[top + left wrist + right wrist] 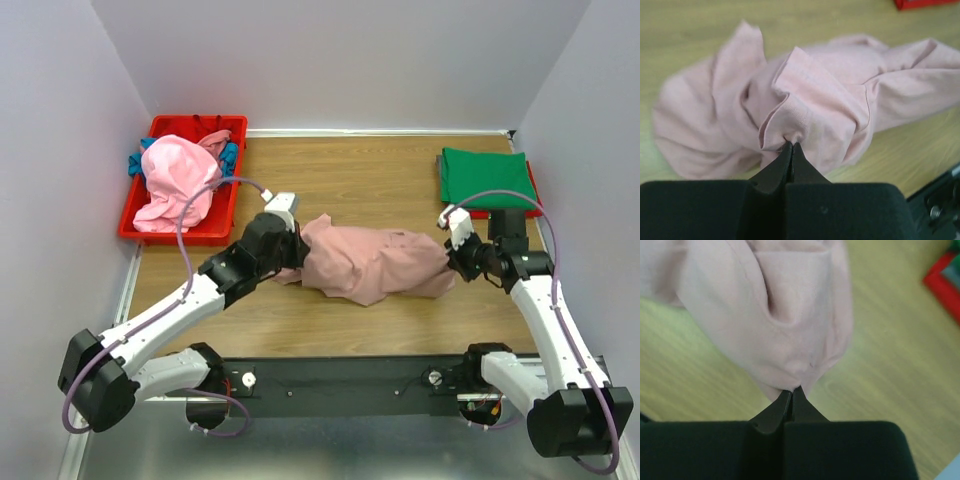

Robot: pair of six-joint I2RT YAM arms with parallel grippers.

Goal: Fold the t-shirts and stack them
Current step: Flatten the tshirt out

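A crumpled dusty-pink t-shirt point(370, 262) lies bunched in the middle of the wooden table, stretched between my two grippers. My left gripper point(292, 250) is shut on a fold at its left end; in the left wrist view the jaws point(791, 145) pinch the cloth point(805, 105). My right gripper point(450, 258) is shut on its right end; in the right wrist view the jaws point(792, 391) pinch a fold of the shirt point(785, 315). A folded green t-shirt point(487, 178) lies at the back right on a red one. A brighter pink t-shirt point(178, 180) is heaped in the red bin.
The red plastic bin point(222, 215) stands at the back left, holding the pink heap and blue cloth point(229, 155). White walls close in the left, back and right sides. A black rail point(350, 380) runs along the near edge between the arm bases.
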